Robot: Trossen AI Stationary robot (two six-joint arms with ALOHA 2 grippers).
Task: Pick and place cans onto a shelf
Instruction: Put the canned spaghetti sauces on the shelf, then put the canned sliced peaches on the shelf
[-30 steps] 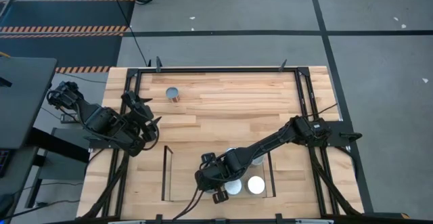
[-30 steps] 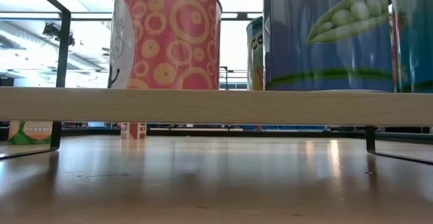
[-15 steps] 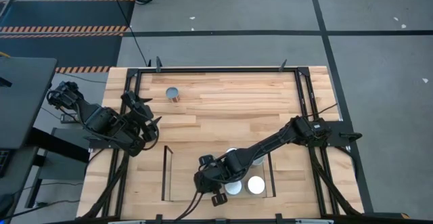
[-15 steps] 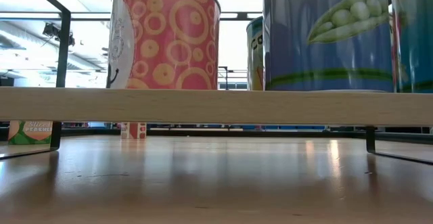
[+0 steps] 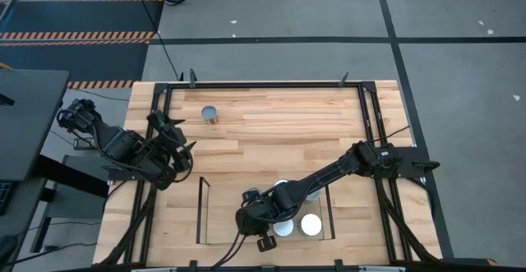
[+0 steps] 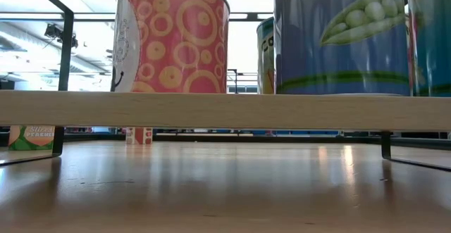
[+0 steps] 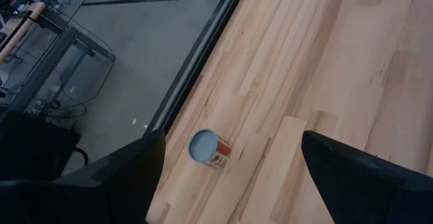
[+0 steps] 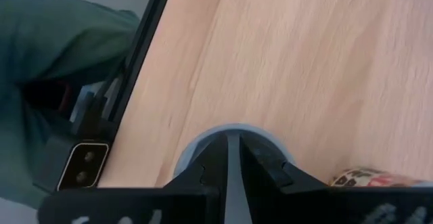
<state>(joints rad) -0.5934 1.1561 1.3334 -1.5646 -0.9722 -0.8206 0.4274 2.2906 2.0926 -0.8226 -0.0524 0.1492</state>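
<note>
While overhead hides it, right hand pinched shut atop can (wrist view), left hand wide, empty.

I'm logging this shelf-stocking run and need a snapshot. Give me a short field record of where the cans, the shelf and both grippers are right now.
shelf: shelf at the table's near edge, dark side rails, light wood base
cans on shelf: white-topped cans at its right end; low view shows a pink ringed can and a blue pea can on its board
loose can: grey-blue-topped can standing alone at the table's far left
right gripper: right gripper over the shelf, fingers shut above a can top
left gripper: left gripper open, waiting at the left edge
</note>
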